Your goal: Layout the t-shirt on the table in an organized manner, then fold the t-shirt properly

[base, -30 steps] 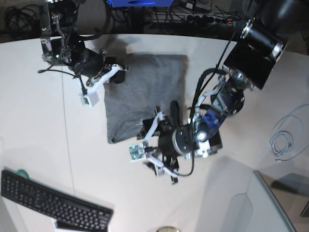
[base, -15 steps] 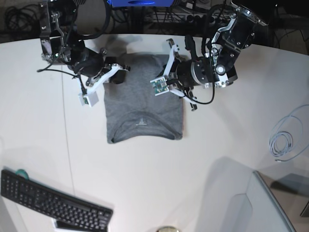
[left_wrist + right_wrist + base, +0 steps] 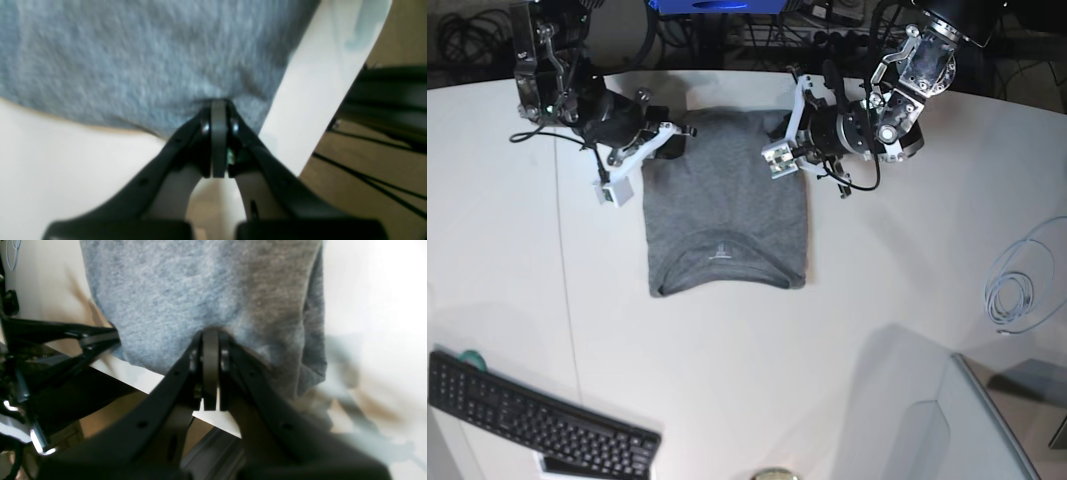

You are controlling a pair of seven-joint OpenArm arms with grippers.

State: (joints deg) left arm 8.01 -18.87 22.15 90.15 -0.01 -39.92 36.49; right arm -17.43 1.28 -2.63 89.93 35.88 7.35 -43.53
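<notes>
The grey t-shirt lies flat on the white table as a narrow rectangle, collar toward the near end. My left gripper is at the shirt's far right corner, close to the table's back edge. In the left wrist view this gripper is shut, with t-shirt fabric puckered at its tips. My right gripper is at the far left corner. Its wrist view shows the gripper shut on the t-shirt.
A black keyboard lies at the near left corner. A coiled pale cable rests at the right edge, and a grey panel fills the near right. Dark cables run behind the table's back edge.
My left arm swung from the shirt's near right corner to its far right corner and shut there. The collar end is now uncovered. The right gripper shifted slightly toward the back edge.
</notes>
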